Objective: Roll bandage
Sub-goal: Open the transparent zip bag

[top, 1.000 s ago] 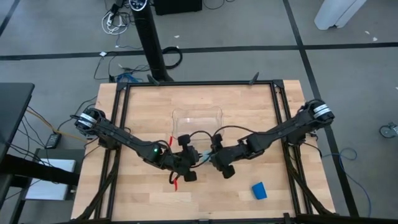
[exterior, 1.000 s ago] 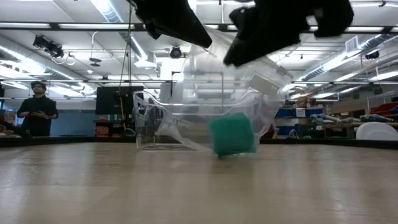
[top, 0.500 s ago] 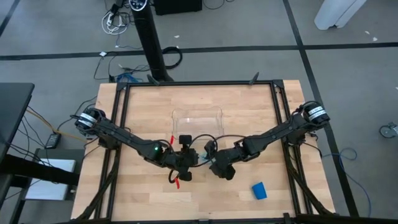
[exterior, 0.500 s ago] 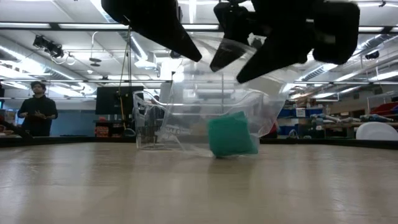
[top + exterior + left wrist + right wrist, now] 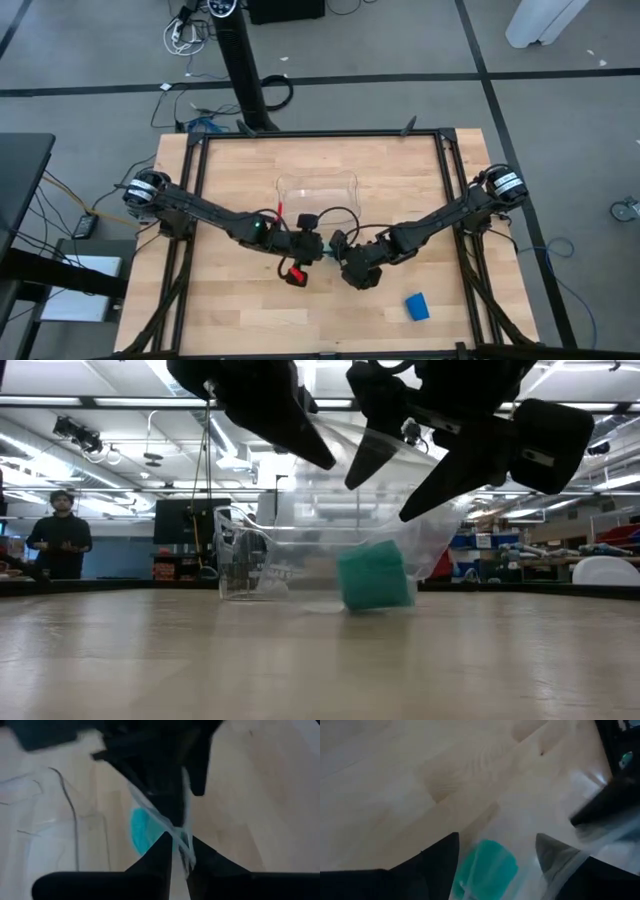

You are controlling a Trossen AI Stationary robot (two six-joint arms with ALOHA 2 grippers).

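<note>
The bandage (image 5: pixel 416 307), a small bright blue roll, lies on the table near the front right, and neither gripper touches it. At mid-table my left gripper (image 5: pixel 306 250) is shut on a clear plastic bag (image 5: pixel 420 530). A teal-green block (image 5: pixel 375 575) sits in the bottom of the bag. My right gripper (image 5: pixel 375 503) is open just beside the left one. Its fingers stand apart over the bag and the block (image 5: pixel 487 865). Whether they touch the plastic, I cannot tell. My left gripper pinches a bunched strip of the bag's upper plastic (image 5: pixel 182 837) between its two fingers, coming at it slanting down from above. The bag hangs below the fingers (image 5: pixel 325 460). Its bottom, with the teal-green block, rests on the table.
A clear plastic tray (image 5: pixel 316 190) stands just beyond the grippers toward the far edge. A black frame (image 5: pixel 195 200) runs along the table's sides. A person (image 5: pixel 60 535) stands far off in the room, on the left.
My right gripper has opened, rolled about its own line and sunk a little toward the bag. My left gripper has rolled and sunk a little. The bag's bottom, with the block, has stayed on the table.
</note>
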